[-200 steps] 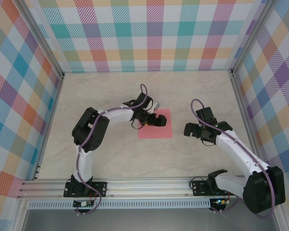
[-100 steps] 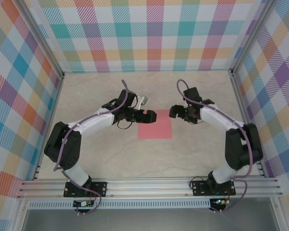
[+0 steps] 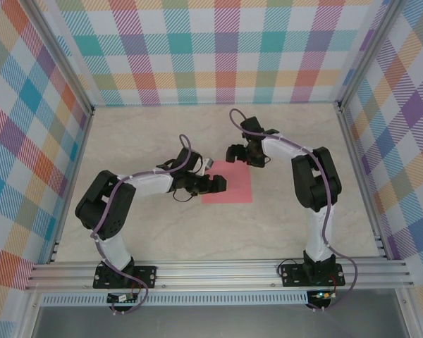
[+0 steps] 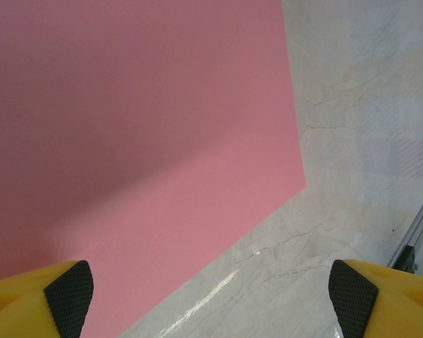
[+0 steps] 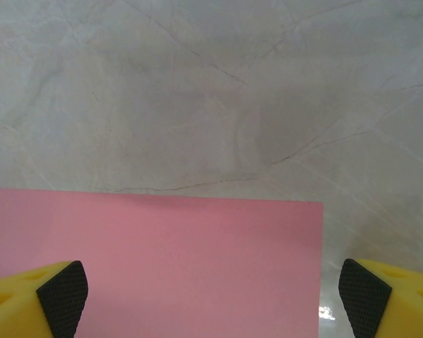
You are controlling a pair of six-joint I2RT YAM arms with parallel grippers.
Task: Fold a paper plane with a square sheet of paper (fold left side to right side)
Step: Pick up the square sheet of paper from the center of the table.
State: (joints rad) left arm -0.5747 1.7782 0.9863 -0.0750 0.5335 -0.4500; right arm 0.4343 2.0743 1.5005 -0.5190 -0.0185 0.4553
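Salmon-pink and flat, the square sheet of paper (image 3: 233, 186) lies mid-table (image 3: 155, 232), with bare marbled surface open on every side. From above, my left gripper (image 3: 218, 183) sits at its left edge and my right gripper (image 3: 233, 153) at its far edge. Each wrist view adds a straight edge and a crisp corner, and shows both jaws spread wide, holding nothing.

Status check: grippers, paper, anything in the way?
Left gripper open, right gripper open. Square sheet of paper flat, unfolded, edges under both grippers. No obstruction seen.
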